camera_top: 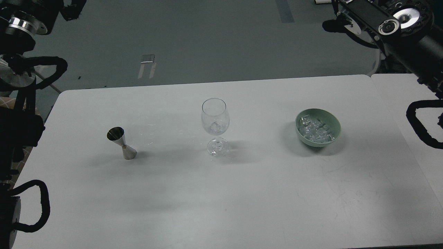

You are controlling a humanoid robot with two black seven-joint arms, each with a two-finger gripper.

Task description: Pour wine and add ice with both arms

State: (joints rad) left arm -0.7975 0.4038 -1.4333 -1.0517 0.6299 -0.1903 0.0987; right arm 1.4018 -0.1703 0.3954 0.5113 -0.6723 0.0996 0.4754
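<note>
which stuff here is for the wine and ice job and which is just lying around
For the job: wine glass with an ice cube inside, metal jigger, green bowl of ice.
Lying about: grey scrap on the floor, second table at right.

Both arms raised at frame edges.
My black jointed left arm (20, 27) and right arm (398, 24) sit high; grippers unseen.

Arms cut off at the edges

My left arm (20, 103) at nine o'clock and right arm (398, 27) at two o'clock run off the picture.
</note>
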